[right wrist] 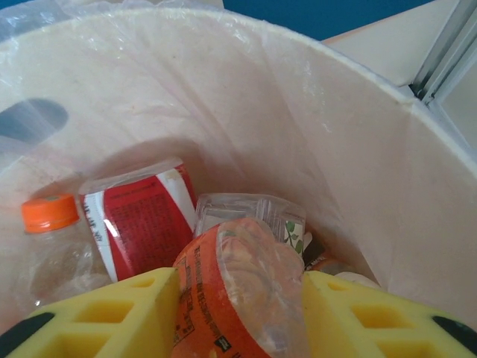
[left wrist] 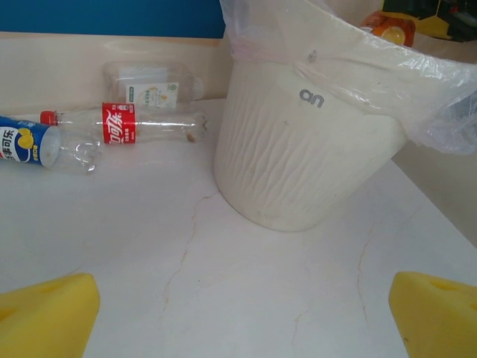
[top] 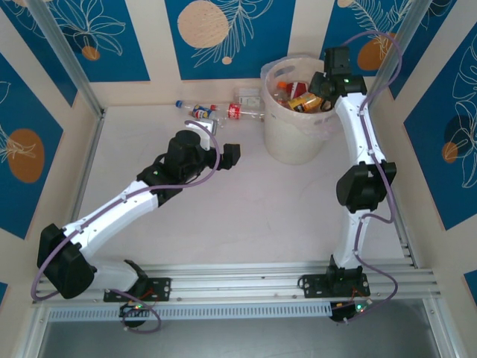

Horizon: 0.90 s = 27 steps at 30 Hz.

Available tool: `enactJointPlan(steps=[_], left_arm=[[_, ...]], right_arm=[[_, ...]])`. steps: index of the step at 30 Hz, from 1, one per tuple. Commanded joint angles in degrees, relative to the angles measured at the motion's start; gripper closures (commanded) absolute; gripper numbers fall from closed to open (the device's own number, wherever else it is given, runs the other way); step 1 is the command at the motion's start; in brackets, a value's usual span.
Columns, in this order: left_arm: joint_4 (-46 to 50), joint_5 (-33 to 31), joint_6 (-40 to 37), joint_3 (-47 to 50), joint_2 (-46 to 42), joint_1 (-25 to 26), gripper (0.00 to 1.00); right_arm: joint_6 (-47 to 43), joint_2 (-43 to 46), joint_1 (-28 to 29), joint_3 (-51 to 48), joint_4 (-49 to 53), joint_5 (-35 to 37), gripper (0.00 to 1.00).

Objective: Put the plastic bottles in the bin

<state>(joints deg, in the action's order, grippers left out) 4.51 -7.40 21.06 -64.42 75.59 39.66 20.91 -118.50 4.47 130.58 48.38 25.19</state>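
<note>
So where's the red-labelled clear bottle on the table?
The red-labelled clear plastic bottle lies by the back wall in the top view, between the round cream-white bin on its right and a blue-labelled bottle.

Soft, even light falls from overhead, bright enough that the white table (top: pixel 246 216) nearly washes out. The left arm (top: pixel 127 201) throws only a faint, fuzzy shadow beneath itself. Ahead of the left gripper (left wrist: pixel 244 298), the clear liner (left wrist: pixel 373 67) draped over the bin (left wrist: pixel 298 164) catches pale glare, while that gripper's yellow fingers (left wrist: pixel 45 313) sit smeared and out of focus at the lower corners. Pinched in the right gripper (right wrist: pixel 240 287), the orange-labelled bottle (right wrist: pixel 231 321) is blurred by closeness. Beyond it the liner glows warm, softly shadowed low down.
</note>
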Motion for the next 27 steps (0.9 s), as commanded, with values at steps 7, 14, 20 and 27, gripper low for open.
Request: enactJointPlan(steps=[7, 14, 20, 27], left_arm=[[0.5, -1.0, 0.7, -0.4, 0.9, -1.2, 0.0], [3.2, -3.0, 2.0, -2.6, 3.2, -3.0, 0.0], [5.2, -5.1, 4.1, -4.5, 5.6, -5.2, 0.0], [4.0, -5.6, 6.1, -5.0, 7.3, -7.1, 0.0]], right_arm=[[-3.5, -6.8, -0.8, 6.1, 7.7, 1.9, 0.51], [-3.5, -12.5, -1.7, 15.0, 13.0, -1.5, 0.51], [-4.4, -10.0, -0.6, 15.3, 10.8, -2.4, 0.39], [-5.6, -5.7, 0.4, 17.8, 8.2, -4.6, 0.26]])
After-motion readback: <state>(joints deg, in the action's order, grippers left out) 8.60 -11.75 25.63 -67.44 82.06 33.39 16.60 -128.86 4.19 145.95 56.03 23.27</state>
